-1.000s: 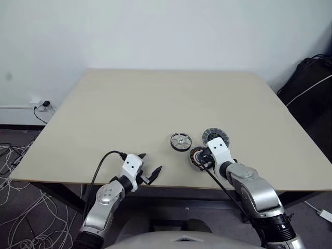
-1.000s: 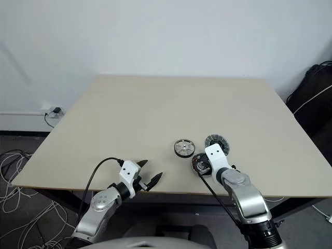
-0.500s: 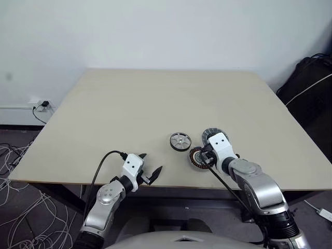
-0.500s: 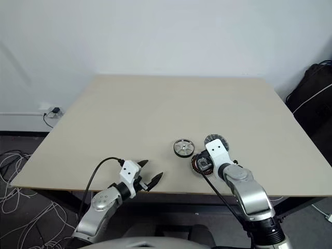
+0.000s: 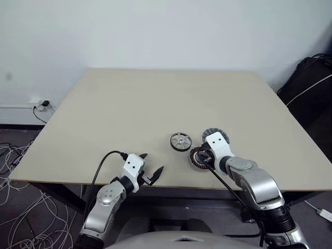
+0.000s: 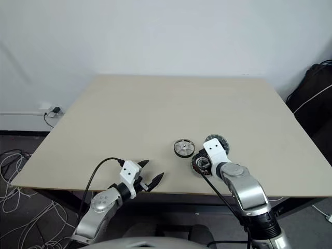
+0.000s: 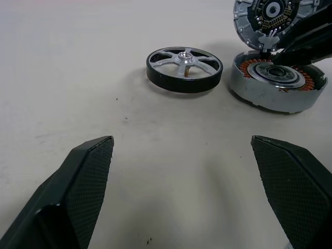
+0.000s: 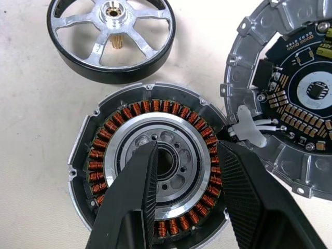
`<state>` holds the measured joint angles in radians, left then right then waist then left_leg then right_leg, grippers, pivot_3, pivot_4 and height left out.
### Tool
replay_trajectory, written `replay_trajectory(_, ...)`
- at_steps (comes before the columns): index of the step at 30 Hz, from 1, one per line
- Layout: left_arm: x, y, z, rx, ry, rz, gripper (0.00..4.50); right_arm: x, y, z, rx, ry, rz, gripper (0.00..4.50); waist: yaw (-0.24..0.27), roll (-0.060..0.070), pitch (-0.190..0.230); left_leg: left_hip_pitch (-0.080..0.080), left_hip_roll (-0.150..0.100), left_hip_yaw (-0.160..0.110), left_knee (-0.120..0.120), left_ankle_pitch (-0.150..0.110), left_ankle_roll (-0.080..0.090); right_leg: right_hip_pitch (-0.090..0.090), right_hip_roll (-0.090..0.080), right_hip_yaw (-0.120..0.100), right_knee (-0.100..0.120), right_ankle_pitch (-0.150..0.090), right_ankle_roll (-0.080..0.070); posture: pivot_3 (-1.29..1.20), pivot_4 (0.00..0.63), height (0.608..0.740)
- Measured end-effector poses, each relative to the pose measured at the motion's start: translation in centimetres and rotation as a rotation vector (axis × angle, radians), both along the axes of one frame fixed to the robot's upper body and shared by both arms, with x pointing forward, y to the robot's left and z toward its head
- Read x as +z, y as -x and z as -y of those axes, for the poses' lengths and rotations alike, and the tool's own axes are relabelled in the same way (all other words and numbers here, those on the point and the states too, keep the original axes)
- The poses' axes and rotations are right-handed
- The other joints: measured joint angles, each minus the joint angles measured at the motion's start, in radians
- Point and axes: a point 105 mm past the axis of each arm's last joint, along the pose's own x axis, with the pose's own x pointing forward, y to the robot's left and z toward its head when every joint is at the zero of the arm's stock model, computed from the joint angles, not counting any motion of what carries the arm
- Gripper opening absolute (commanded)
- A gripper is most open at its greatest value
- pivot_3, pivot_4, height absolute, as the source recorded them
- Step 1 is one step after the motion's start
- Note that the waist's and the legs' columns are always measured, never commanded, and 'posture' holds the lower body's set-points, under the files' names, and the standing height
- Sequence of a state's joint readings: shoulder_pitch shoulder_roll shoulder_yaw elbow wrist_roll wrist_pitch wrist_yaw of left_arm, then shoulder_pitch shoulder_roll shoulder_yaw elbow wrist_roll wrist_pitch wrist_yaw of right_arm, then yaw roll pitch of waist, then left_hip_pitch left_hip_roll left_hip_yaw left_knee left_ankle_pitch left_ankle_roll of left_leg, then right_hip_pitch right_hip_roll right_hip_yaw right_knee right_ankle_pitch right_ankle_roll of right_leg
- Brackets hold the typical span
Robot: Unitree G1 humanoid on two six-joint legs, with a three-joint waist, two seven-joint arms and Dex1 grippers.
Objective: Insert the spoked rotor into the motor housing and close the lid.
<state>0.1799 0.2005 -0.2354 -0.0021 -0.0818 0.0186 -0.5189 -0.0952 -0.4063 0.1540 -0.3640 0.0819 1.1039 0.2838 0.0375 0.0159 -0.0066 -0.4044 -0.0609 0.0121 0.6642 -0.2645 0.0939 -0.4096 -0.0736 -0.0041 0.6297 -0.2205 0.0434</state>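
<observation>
Rotor not yet in, lying flat on the table, hub up, spokes open, just beside the housing and apart from it.

Nearest, at the table's front edge: left gripper, fingers spread wide, holding nothing, hovering well short of all three parts and aimed roughly toward them.

Next out, on the right: right gripper poised directly over the housing, fingers partly open, one tip over the silvery centre bore, the other over the copper ring on the side toward the lid. Nothing clamped between them as far as can be seen; contact with the windings cannot be ruled out.

Just behind the housing: lid, inner face with circuit board turned up, its edge touching or overlapping the housing's rim, joined by a short white lead.

Step in hand, by judgement: housing just positioned or released, rotor pickup to come. Next move calls for lifting clear of the windings, shifting across to the rotor, gripping it by the dark rim, keeping it level, then lowering the hub shaft squarely into the centre bore. Lid afterward, flipped over onto the housing without straining the lead.
</observation>
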Motion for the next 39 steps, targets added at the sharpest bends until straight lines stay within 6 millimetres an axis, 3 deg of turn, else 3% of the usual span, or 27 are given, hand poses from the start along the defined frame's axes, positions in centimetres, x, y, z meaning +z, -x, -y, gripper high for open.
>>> replay_trajectory(2,-0.03,0.01,-0.02,0.001,-0.001,-0.001,4.5,-0.14,0.11,-0.1,0.003,0.002,-0.009,1.3,0.0,0.0,0.0,0.0,0.0,0.0,0.0,0.0,0.0,0.0,0.0,0.0,0.0,0.0,0.0,0.0,0.0,0.74)
replay_trajectory(6,-0.11,0.1,-0.06,0.002,-0.002,-0.005,4.5,-0.42,0.32,-0.26,0.009,0.006,-0.027,0.01,0.0,0.0,0.0,0.0,0.0,0.0,0.0,0.0,0.0,0.0,0.0,0.0,0.0,0.0,0.0,0.0,0.0,0.74)
replay_trajectory(18,0.59,-0.07,0.07,0.01,-0.003,0.001,4.5,-0.63,0.54,-0.4,0.026,0.015,-0.042,0.01,0.0,0.0,0.0,0.0,0.0,0.0,0.0,0.0,0.0,0.0,0.0,0.0,0.0,0.0,0.0,0.0,0.0,0.74)
replay_trajectory(22,0.56,-0.06,0.04,0.009,-0.004,-0.001,4.5,-0.64,0.54,-0.43,0.028,0.014,-0.042,0.88,0.0,0.0,0.001,0.0,0.0,0.0,0.0,0.0,0.0,0.0,0.0,0.0,0.0,0.0,0.0,0.0,0.0,0.74)
replay_trajectory(39,0.69,-0.09,0.0,0.009,0.0,0.007,4.5,-1.05,0.38,-0.06,0.02,0.03,-0.047,0.88,0.0,-0.001,0.001,0.0,0.0,0.0,-0.001,0.0,0.0,0.0,0.0,0.0,0.0,0.0,0.0,0.0,0.0,0.74)
